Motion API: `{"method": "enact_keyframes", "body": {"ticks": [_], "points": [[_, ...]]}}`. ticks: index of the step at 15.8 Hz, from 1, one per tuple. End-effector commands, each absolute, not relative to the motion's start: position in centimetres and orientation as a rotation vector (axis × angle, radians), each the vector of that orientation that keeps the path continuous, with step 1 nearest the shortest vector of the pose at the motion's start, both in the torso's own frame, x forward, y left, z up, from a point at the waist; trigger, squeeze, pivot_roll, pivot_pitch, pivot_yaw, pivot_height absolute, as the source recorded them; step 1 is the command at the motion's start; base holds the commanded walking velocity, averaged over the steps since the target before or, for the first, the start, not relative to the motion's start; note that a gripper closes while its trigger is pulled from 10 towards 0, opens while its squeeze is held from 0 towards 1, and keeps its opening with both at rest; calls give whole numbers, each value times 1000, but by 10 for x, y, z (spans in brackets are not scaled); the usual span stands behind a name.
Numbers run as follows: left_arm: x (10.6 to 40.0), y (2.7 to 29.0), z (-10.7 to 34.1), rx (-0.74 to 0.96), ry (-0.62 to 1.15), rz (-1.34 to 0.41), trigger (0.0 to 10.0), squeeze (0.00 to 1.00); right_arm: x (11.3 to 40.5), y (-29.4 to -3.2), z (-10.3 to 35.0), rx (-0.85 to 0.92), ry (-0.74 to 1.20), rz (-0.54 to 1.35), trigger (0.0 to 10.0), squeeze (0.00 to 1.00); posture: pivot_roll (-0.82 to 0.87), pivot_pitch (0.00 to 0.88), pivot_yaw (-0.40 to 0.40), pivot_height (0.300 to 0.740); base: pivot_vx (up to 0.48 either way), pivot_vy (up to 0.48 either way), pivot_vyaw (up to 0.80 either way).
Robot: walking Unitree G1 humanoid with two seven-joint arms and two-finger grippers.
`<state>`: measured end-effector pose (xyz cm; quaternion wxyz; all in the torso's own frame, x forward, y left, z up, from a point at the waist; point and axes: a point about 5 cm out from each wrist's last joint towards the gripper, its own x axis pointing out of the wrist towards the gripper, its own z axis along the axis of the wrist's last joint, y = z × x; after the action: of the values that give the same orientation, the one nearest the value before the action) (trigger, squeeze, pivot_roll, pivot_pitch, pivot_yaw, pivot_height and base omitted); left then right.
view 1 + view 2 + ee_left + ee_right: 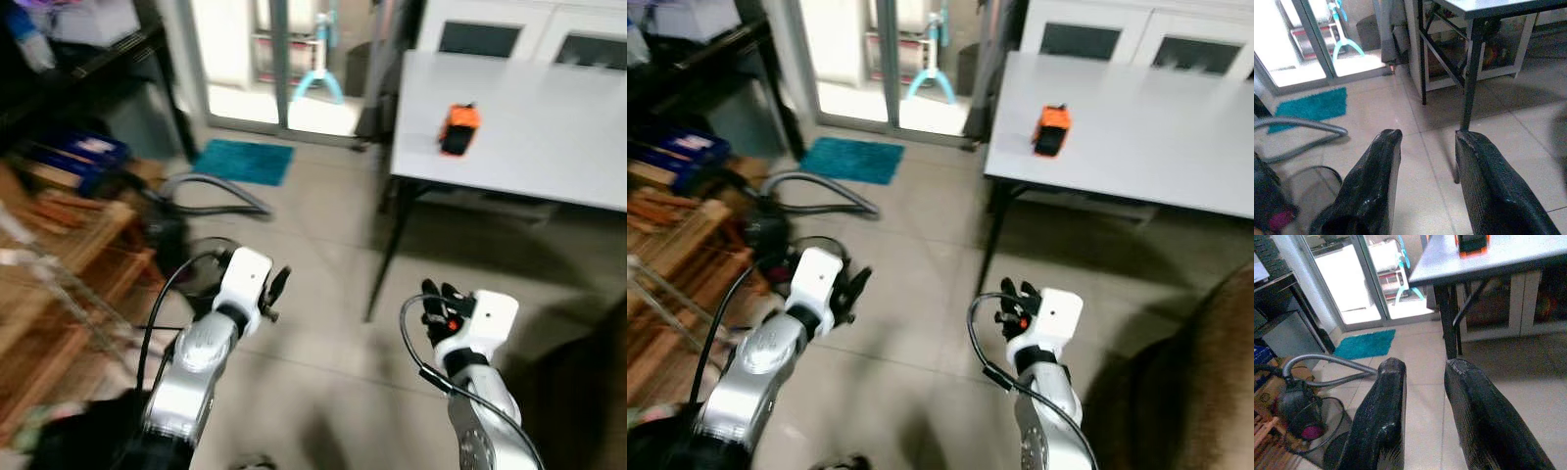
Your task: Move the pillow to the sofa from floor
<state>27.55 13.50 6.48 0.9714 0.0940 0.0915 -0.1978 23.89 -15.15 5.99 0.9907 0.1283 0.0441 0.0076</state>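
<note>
Both silver arms are reaching forward, bent at the elbow; the left gripper (pixel 277 294) is holding nothing, fingers parted; the right gripper (pixel 434 302) likewise, fingers apart.

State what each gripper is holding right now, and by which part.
Nothing is held. The left gripper and the right gripper both hover over the pale tiled floor, jaws apart with only floor between them.

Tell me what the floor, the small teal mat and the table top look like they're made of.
Floor: likely glossy ceramic tile, with grout lines and reflections. Teal mat: soft pile fabric, by its fuzzy matte look. Table top: smooth matte white, probably laminate, on dark metal legs.
</note>
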Motion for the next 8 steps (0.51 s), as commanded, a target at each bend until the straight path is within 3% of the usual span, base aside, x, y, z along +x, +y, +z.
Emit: {"method": "enact_keyframes", "body": {"ticks": [1,3,8], "points": [[272,142,63,187,185,-358,10000,0,245,-146,67,237,85,65,10000,0,90,0,-52,740,0,0,0],[264,146,62,218,188,-361,10000,0,246,-143,65,241,111,81,10000,0,100,11,-71,740,0,0,-800],[267,139,61,212,193,-398,10000,0,218,-156,56,231,143,-43,10000,0,75,0,-42,740,0,0,-800]]}}
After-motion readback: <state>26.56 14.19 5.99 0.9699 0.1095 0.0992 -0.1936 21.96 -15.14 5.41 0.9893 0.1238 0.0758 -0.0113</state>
